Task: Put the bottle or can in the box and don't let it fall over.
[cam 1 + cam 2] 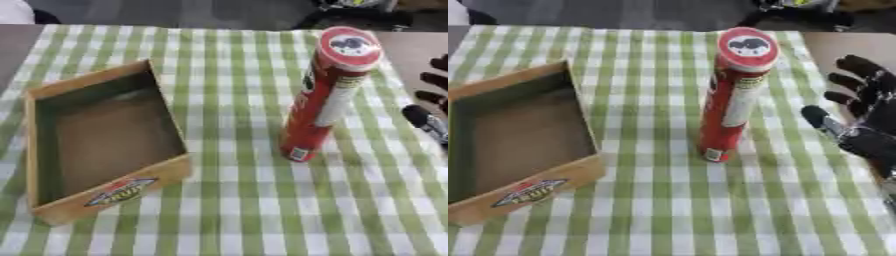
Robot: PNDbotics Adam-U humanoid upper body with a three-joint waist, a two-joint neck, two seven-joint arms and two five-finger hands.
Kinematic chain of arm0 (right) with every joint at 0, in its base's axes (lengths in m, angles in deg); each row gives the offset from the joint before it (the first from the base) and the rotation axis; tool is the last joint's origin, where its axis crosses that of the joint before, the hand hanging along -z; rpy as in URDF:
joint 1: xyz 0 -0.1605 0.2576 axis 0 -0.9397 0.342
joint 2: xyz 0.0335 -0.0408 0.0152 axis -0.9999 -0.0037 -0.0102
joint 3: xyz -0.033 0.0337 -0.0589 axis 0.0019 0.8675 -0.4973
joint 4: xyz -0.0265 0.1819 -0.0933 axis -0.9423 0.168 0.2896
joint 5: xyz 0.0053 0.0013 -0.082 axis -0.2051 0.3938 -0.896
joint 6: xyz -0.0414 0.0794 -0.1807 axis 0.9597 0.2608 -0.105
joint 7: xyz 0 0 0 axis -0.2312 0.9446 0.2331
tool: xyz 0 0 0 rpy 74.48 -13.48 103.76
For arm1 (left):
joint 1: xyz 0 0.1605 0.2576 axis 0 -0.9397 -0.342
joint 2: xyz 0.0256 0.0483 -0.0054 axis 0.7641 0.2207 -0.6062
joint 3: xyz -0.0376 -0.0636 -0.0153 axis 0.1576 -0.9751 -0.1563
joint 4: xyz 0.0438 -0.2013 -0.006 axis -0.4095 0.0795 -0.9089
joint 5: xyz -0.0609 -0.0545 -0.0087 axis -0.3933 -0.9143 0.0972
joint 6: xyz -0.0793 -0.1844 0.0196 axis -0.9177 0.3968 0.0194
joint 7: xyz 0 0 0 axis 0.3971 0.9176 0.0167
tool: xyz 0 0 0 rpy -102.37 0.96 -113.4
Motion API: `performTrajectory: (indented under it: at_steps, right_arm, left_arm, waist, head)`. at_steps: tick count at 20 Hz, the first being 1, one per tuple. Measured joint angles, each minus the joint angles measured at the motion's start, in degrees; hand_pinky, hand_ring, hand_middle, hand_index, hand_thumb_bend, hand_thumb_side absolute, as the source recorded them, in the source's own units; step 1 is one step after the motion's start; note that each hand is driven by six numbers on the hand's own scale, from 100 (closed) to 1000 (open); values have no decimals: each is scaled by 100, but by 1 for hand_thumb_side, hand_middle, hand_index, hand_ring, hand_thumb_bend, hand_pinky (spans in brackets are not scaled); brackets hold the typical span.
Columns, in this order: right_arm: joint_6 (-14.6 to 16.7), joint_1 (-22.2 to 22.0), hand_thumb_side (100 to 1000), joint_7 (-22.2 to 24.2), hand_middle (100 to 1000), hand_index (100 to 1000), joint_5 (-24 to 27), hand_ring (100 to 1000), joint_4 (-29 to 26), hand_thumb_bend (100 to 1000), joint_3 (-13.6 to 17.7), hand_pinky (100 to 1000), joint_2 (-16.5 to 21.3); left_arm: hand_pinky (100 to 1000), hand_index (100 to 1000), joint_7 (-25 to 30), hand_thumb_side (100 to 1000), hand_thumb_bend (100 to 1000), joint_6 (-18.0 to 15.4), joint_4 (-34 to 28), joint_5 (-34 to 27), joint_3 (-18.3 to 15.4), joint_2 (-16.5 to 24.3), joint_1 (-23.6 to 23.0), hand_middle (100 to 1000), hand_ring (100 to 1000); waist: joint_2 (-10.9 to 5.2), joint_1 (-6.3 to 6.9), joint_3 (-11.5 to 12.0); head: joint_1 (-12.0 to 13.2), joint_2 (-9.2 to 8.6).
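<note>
Your right hand (866, 117), black with silver joints, sits at the right edge of the frame with its fingers (857, 65) spread apart and its thumb extended toward the centre; it holds nothing. Your left hand shows in neither view.

Locate the tall red cylindrical can (730, 95) with a white label and a pale round lid just right of the frame's centre. It stands upright on the tabletop (667, 200), which is covered by a green-and-white checked cloth. The can is near the right hand but apart from it; cloth is visible between the thumb and the can's side.

Locate the shallow open-topped brown wooden box (101, 142) at the left of the frame. It lies flat on the cloth, a red-and-white printed label on its near wall, well apart from the can.
</note>
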Motion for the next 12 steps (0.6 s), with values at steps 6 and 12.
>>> performTrajectory:
  at_steps: [6,12]
  right_arm:
    - [10,32,100,273,881,877,69,872,0,631,-109,799,27]
    - [-53,114,100,391,880,876,183,875,0,631,-236,798,56]
  left_arm:
    - [818,861,17,393,586,1,1,0,0,-1,0,795,912]
    - [818,861,26,393,585,5,1,0,1,-2,1,795,912]
  waist:
    - [0,0,5]
    - [0,0,24]
  head:
    - [-7,-1]
    - [-33,-18]
